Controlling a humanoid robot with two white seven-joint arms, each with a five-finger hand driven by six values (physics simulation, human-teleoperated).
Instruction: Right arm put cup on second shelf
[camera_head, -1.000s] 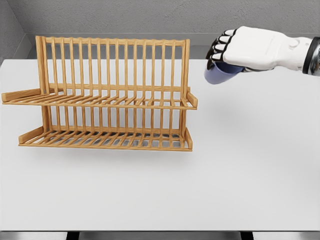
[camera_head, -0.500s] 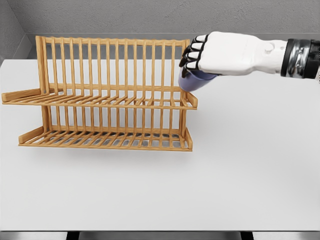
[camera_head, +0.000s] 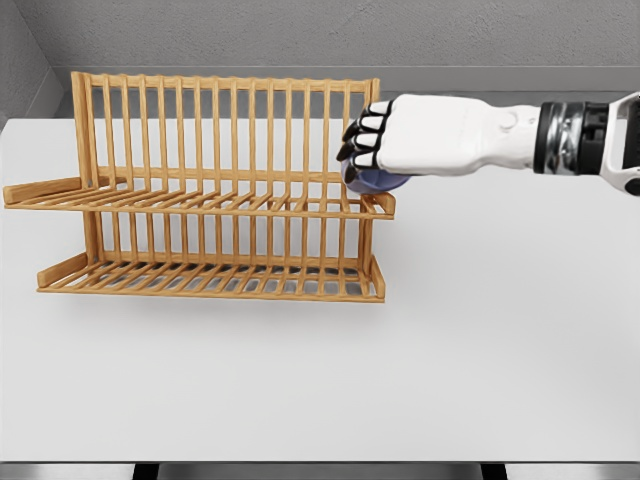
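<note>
One robot hand (camera_head: 375, 150), the right, we see curled around a blue cup (camera_head: 374, 181) at the right end of the wooden rack's (camera_head: 215, 190) upper shelf, above the white desk (camera_head: 480, 340).

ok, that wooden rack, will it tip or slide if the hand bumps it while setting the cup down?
The two-tier wooden slatted rack probably slides before tipping: its base looks wide on the smooth white table. Its open slats suggest it is light. The right hand holds the blue cup at the top shelf's right end.
</note>
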